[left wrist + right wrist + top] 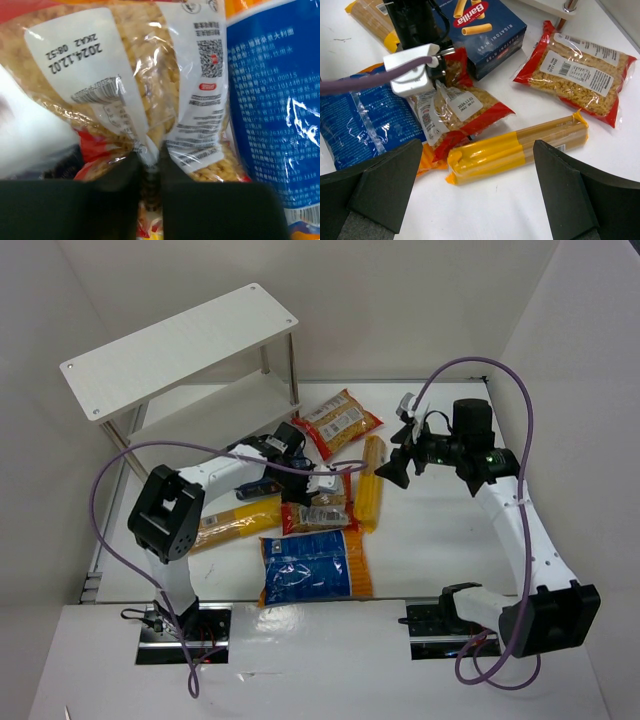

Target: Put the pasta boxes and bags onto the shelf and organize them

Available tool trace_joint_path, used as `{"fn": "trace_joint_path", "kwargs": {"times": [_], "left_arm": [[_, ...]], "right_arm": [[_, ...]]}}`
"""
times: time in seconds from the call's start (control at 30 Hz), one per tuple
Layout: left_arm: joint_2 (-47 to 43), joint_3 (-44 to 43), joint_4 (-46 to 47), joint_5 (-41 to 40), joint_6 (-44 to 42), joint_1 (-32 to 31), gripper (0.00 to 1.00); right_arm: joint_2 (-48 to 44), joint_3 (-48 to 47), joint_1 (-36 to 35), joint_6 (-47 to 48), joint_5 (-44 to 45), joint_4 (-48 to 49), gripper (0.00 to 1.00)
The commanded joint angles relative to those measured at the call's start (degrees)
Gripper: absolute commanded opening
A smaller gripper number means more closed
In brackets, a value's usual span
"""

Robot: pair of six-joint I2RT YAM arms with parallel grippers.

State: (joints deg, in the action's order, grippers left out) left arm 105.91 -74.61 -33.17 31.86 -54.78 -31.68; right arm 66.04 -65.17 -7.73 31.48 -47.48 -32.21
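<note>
Your left fingers [137, 165] are pinched on the centre seam of the red-edged bag [318, 514], mid-pile on the counter [420, 560], btwn the blue box [490, 35] and the blue-orange bag [312, 568]. Bag's long axis runs approx left-right. The shelf [180, 350] lies far-left of it, so your left arm's nearer. Right fingers [395, 470] are spread wide, holding nothing, off to the right.
</note>
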Motion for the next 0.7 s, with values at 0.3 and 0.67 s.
{"fn": "trace_joint_path", "kwargs": {"times": [0.3, 0.67], "left_arm": [[-8.51, 3.07, 0.38, 3.20, 7.74, 0.22, 0.00], [-23.81, 8.16, 10.40, 5.15, 21.21, 2.94, 0.00]], "right_arm": [[-2.58, 1.18, 0.87, 1.39, 0.20, 0.21, 1.00], [-5.48, 3.03, 1.40, 0.86, 0.81, 1.88, 1.00]]}}
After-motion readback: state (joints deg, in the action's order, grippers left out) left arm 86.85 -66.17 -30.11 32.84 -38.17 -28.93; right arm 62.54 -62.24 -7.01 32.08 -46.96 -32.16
